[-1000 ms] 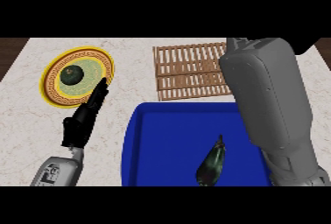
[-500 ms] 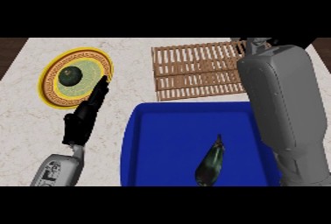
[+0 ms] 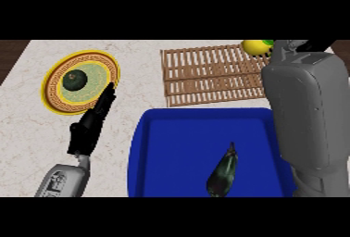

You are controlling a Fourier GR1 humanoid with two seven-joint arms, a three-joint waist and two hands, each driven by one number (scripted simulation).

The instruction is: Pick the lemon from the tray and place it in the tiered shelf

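Counter [image 3: 150,55], pale marble, near edge to far:

- Blue tray [image 3: 178,152], near edge, centre-right. Holds one dark eggplant [image 3: 222,172], lying lengthwise, stem end pointing to far edge.
- Left hand [image 3: 92,122], black, just left of tray. Fingers straight, extended toward far edge, holding nothing; tips reach rim of plate.
- Yellow plate [image 3: 54,92], patterned border, far-left area. One dark green round veg [image 3: 74,79] at its centre.
- Tiered shelf [image 3: 212,76], wooden slats, far side, centre-right, just beyond tray.
- Right forearm [image 3: 304,111], grey, along right edge over tray & shelf.
- Right hand [image 3: 308,45], far-right corner, mostly hidden; finger state: can't tell.
- Lemon [image 3: 255,46], yellow, at shelf's far-right corner, right beside rt hand.
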